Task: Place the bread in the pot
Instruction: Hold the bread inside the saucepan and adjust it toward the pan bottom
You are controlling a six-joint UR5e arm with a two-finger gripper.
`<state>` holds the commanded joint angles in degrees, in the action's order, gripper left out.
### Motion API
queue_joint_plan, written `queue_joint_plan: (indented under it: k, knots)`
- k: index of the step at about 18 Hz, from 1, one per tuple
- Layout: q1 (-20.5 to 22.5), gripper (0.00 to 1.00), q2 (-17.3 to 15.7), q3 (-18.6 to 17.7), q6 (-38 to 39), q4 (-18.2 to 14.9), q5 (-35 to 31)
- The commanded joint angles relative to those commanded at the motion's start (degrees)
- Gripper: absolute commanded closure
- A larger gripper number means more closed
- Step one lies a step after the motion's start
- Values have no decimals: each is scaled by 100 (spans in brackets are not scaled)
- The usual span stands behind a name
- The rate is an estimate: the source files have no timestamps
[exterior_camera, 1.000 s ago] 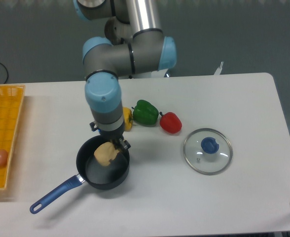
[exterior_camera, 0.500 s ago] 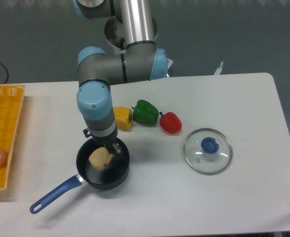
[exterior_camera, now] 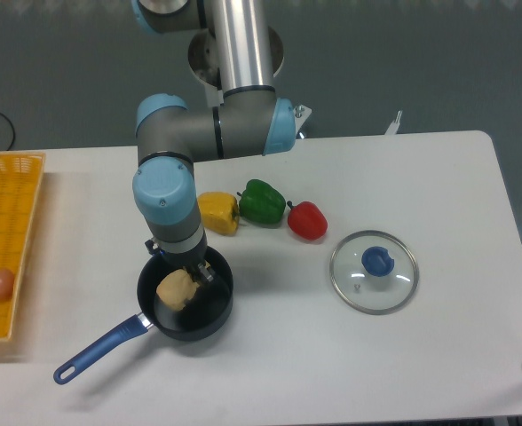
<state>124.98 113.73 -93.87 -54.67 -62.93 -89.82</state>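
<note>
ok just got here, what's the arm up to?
The arm has its gripper down inside the pot, with the bread at its fingers, low in the pot. The fingers are clamped on the bread. The glass lid lies off to the side on the table, and three peppers sit behind the pot.

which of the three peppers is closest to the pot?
The yellow bell pepper, leftmost in the row, just above the pot rim. The green pepper sits in the middle, and the red pepper is farthest right, toward the glass lid.
</note>
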Motion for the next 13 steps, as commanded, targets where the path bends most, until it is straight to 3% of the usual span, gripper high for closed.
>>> queue_joint_plan:
  k: [4, 13]
  knots:
    - [9, 0, 0, 35, -44, 35, 0]
    - [9, 0, -44, 53, -9, 26, -255]
